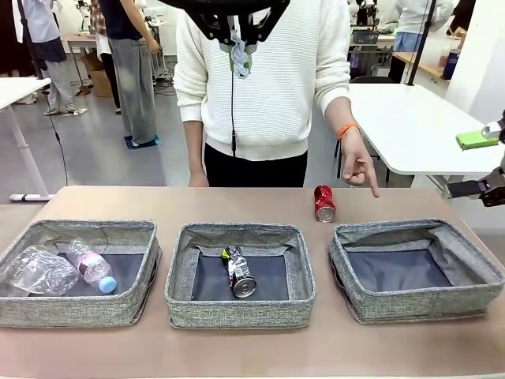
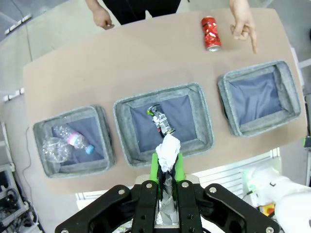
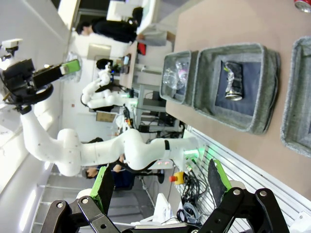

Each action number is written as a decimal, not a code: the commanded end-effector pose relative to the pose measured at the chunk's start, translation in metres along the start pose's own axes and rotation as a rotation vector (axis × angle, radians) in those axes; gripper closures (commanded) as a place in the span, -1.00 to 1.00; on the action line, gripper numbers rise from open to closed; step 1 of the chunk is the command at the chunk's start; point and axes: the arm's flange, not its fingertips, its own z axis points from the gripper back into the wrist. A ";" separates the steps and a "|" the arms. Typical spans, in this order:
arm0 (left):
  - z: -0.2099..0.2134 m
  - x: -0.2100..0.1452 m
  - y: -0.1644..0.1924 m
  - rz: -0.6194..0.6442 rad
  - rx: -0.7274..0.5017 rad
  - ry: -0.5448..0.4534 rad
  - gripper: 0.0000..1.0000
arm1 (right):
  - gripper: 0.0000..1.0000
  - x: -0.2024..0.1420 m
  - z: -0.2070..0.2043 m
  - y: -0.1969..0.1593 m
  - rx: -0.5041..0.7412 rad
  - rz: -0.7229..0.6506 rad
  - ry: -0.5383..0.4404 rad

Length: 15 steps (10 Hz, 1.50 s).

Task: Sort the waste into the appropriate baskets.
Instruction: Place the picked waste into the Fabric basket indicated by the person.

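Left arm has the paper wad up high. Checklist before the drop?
1. Grip: left gripper shut on the crumpled white paper wad: ok.
2. Likely target: the right basket has a bare bottom: ok.
3. Over target: the wad hangs by the near rim of the middle basket, where the black-silver can lies: not ok.
4. People: the person's hand points down beside the red can, behind the right basket and apart from it: ok.
5. Other arm: right gripper open, holding nothing, at the table's right end; clear of the left arm's path: cannot tell.
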 end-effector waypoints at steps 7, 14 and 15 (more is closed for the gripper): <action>-0.114 -0.045 -0.033 -0.215 -0.330 0.054 0.77 | -1.00 -0.027 0.110 -0.044 -0.074 -0.026 -0.183; -0.304 -0.042 -0.229 -0.367 -0.385 0.016 0.77 | -1.00 -0.063 0.159 -0.057 -0.049 -0.089 -0.374; -0.309 -0.044 -0.235 -0.361 -0.345 -0.019 0.77 | -1.00 -0.063 0.159 -0.057 -0.049 -0.089 -0.374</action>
